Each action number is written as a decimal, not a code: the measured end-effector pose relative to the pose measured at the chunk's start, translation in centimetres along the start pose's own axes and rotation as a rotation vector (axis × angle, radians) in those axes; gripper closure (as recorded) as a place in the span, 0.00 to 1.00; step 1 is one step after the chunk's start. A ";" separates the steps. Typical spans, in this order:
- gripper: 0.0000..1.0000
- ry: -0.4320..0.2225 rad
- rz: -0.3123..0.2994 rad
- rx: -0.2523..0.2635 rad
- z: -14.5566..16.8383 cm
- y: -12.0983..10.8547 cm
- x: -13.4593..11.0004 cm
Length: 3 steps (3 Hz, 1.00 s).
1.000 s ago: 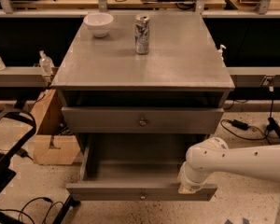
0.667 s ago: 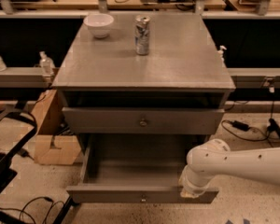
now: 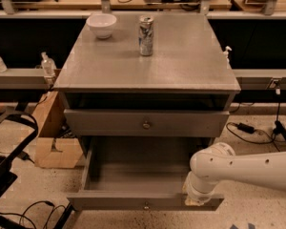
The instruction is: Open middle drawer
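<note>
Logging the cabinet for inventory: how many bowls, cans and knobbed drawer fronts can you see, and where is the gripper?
Bowls: 1, the white bowl on top
Cans: 1, the can on top
Knobbed drawer fronts: 2, the middle drawer and the pulled-out bottom drawer
Total: 4
The gripper is down at the bottom drawer's front right corner.

— A small white ceramic bowl [image 3: 101, 25] sits at the back left of the grey metal cabinet top [image 3: 186, 61].
— A silver drink can [image 3: 146, 29] stands upright beside it.
— Below, the deep grey bottom drawer [image 3: 133, 173] hangs pulled out.
— A brown cardboard box [image 3: 51, 130] rests on the floor to the left, with black cables [image 3: 35, 210] near it.
</note>
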<state>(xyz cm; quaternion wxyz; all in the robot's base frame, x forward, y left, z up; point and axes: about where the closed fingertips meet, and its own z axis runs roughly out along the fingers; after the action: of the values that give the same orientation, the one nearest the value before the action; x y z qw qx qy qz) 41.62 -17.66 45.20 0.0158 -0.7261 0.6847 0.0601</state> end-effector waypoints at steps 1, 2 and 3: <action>1.00 0.003 -0.006 -0.007 -0.1 0.3 -0.1; 1.00 0.015 -0.038 -0.048 -0.5 2.1 -0.4; 0.82 0.015 -0.038 -0.050 -0.4 2.2 -0.4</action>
<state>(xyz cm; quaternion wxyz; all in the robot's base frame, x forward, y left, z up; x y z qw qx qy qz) 39.43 -17.48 45.80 -0.0063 -0.7397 0.6691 0.0714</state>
